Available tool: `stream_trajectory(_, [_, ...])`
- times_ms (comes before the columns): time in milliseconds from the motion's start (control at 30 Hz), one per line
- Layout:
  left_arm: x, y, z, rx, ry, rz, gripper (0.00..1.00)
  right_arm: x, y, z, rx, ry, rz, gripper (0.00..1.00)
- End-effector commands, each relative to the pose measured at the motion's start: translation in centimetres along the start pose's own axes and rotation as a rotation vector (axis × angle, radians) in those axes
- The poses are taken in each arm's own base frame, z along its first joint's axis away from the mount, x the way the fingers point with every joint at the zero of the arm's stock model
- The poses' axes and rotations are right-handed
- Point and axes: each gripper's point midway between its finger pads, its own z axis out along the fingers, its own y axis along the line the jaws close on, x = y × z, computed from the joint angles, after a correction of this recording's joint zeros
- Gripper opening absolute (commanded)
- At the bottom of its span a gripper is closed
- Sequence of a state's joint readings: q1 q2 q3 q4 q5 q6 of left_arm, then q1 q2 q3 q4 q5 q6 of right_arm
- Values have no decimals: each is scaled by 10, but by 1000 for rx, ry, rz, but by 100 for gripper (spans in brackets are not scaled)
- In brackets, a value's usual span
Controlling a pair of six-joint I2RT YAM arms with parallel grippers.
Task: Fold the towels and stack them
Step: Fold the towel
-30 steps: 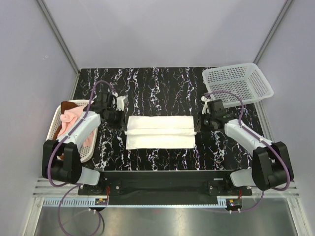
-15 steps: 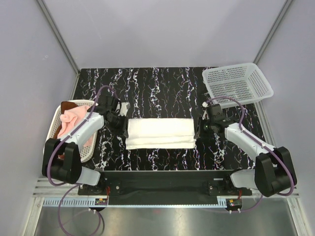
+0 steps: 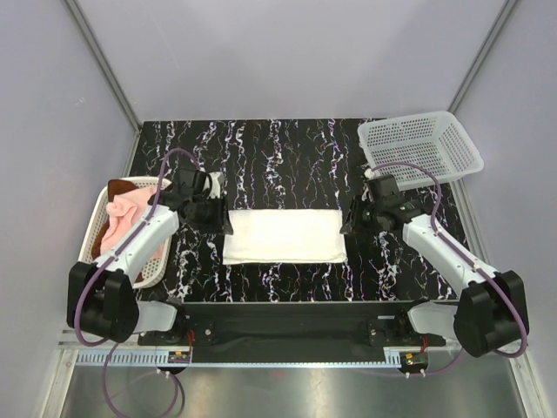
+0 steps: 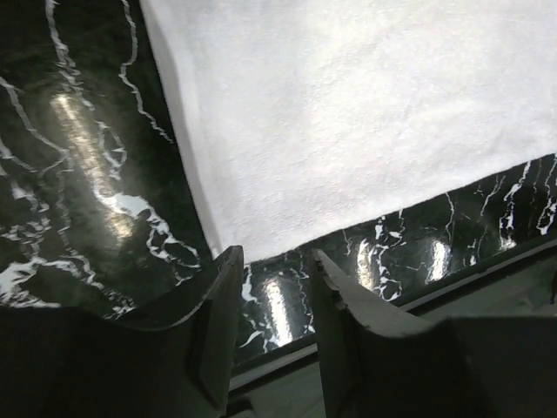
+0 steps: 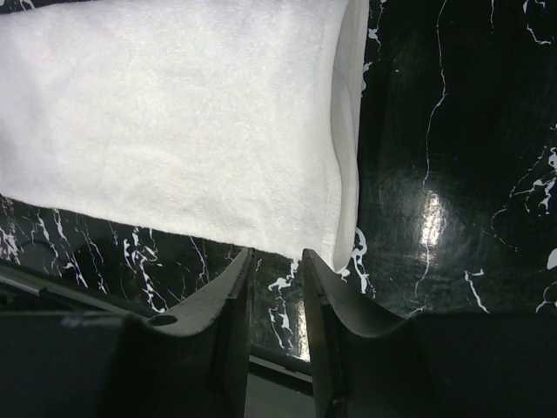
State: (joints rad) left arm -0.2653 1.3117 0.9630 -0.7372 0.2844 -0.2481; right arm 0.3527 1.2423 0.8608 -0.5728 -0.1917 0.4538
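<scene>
Across the middle of the booth runs one black, white-veined surface [image 3: 278,148], with two arms bolted at its near edge: left arm [image 3: 139,239] and right arm [image 3: 444,251], both reaching inward toward the centre.

Two white mesh baskets: left basket [image 3: 150,268] sits at the surface's left edge, right basket [image 3: 419,150] at the far right corner, well apart from the cloth.

Three towels total. One white towel [image 3: 283,235] lies flat on the surface, centre, folded into a wide rectangle with its long side running left to right. The right wrist view shows doubled layers at its right end. One pink towel [image 3: 130,218] is bunched in the left basket, piled above the rim. One rust-brown towel [image 3: 122,186] is in the same basket, behind the pink one, showing at the far side, along the left side and at the near end.

Two end effectors. Left end effector [image 4: 274,254] hangs at the white towel's left end. Its fingers are a narrow gap apart with nothing between them, only surface seen through the gap. The towel's near-left corner shows just off the fingertips. Right end effector [image 5: 275,254] hangs at the towel's right end, fingers likewise slightly apart and gripping nothing, with the near-right corner just beside them. Whether either one brushes the cloth, cannot tell.
</scene>
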Motion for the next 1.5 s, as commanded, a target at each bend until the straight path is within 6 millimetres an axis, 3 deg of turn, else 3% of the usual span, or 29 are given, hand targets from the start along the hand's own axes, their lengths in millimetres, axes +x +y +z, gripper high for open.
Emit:
stream_trajectory(0, [-1, -18, 20, 124, -41, -68, 41, -8, 4, 16, 6, -20, 61, 34])
stream_trajectory(67, [6, -14, 31, 116, -16, -100, 40, -1, 3, 26, 8, 9, 70, 34])
stream_trajectory(200, [27, 22, 48, -61, 28, -171, 39, 34, -30, 55, 113, 101, 120, 31])
stream_trajectory(300, [37, 34, 54, -119, 43, -187, 38, 42, -49, 63, 178, 87, 142, 29])
stream_trajectory(433, [26, 38, 42, -171, 6, -202, 38, 42, -48, 58, 183, 92, 129, 27])
stream_trajectory(567, [0, 35, 10, -210, -84, -191, 38, 29, -37, 39, 164, 72, 101, 29])
stream_trajectory(600, [-16, 27, -3, -195, -145, -176, 38, 20, -29, 32, 141, 51, 85, 29])
stream_trajectory(667, [-32, 12, -12, -127, -199, -161, 39, 20, -22, 26, 118, 73, 74, 29])
stream_trajectory(800, [-37, -38, -7, 154, -172, -148, 40, 18, -7, 24, 62, 106, 60, 29])
stream_trajectory(900, [-26, -46, 16, 249, -126, -181, 39, 27, 10, 31, -48, 151, 83, 25])
stream_trajectory(933, [-21, -44, 23, 252, -119, -201, 39, 34, 21, 31, -121, 189, 88, 23])
stream_trajectory(1000, [-6, -37, 42, 247, -91, -250, 38, 49, 19, 42, -146, 226, 115, 20])
stream_trajectory(1067, [10, -21, 58, 185, -62, -297, 38, 55, 9, 52, -124, 217, 128, 17])
stream_trajectory(1100, [13, -13, 63, 147, -64, -306, 38, 68, -2, 59, -90, 242, 144, 17])
stream_trajectory(1200, [21, 8, 72, 41, -65, -323, 37, 79, -13, 68, -59, 254, 164, 14])
stream_trajectory(1367, [9, 16, 65, -24, -90, -316, 37, 67, -12, 59, -31, 219, 152, 13])
stream_trajectory(1400, [-7, 11, 57, -21, -128, -300, 39, 61, -9, 53, -39, 195, 141, 13])
stream_trajectory(1467, [-22, 8, 47, -22, -164, -271, 40, 45, -2, 42, -39, 153, 128, 14])
